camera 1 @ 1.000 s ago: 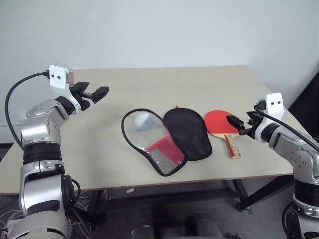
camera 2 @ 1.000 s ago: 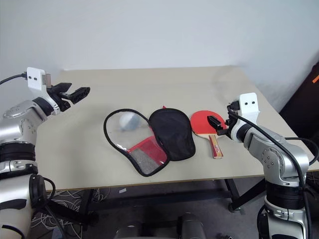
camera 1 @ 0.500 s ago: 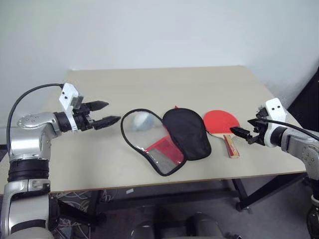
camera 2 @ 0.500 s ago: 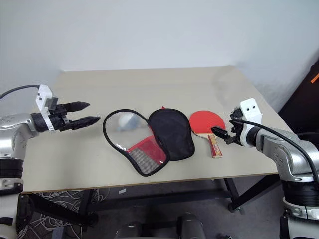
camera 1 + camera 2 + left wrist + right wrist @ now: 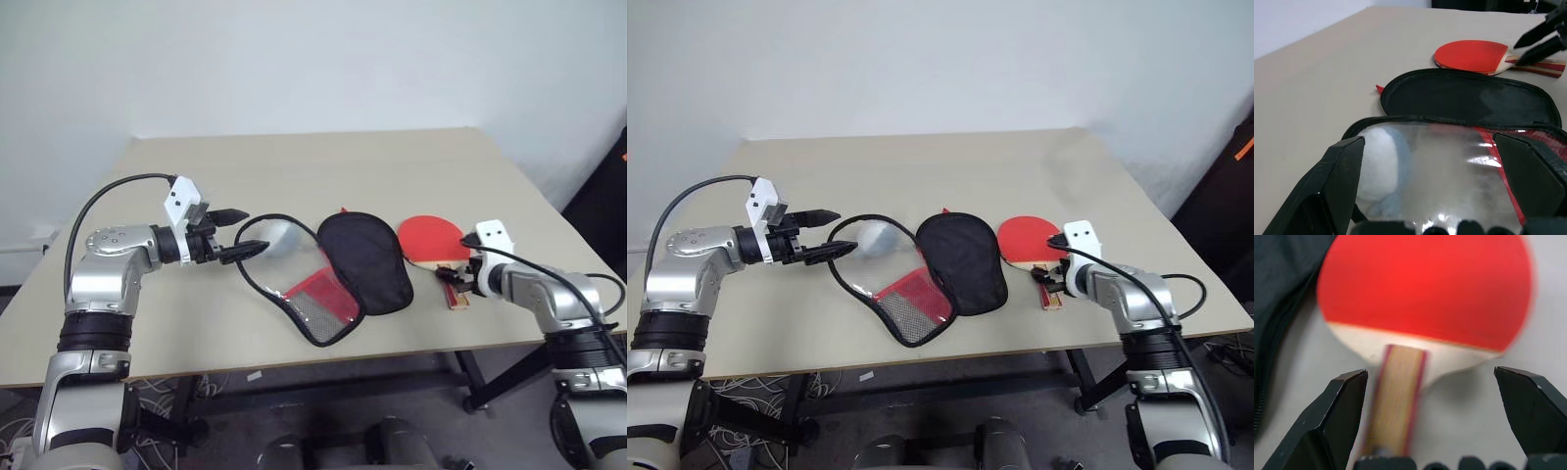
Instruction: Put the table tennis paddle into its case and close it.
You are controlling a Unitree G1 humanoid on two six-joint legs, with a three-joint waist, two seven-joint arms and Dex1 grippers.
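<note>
Both jaws stand wide apart, nothing held. Left gripper (image 5: 238, 232) hovers at the case's (image 5: 364, 257) clear-window rim, on the side away from the paddle. Case lies unzipped and spread flat near the table's (image 5: 323, 162) middle, black lining up, red and mesh pocket toward the near edge. Paddle (image 5: 431, 238) lies flat just beside the case's black half, handle (image 5: 452, 288) toward the near edge. Right gripper (image 5: 1050, 279) sits low over that handle, fingers (image 5: 1332, 426) either side; contact unclear.
</note>
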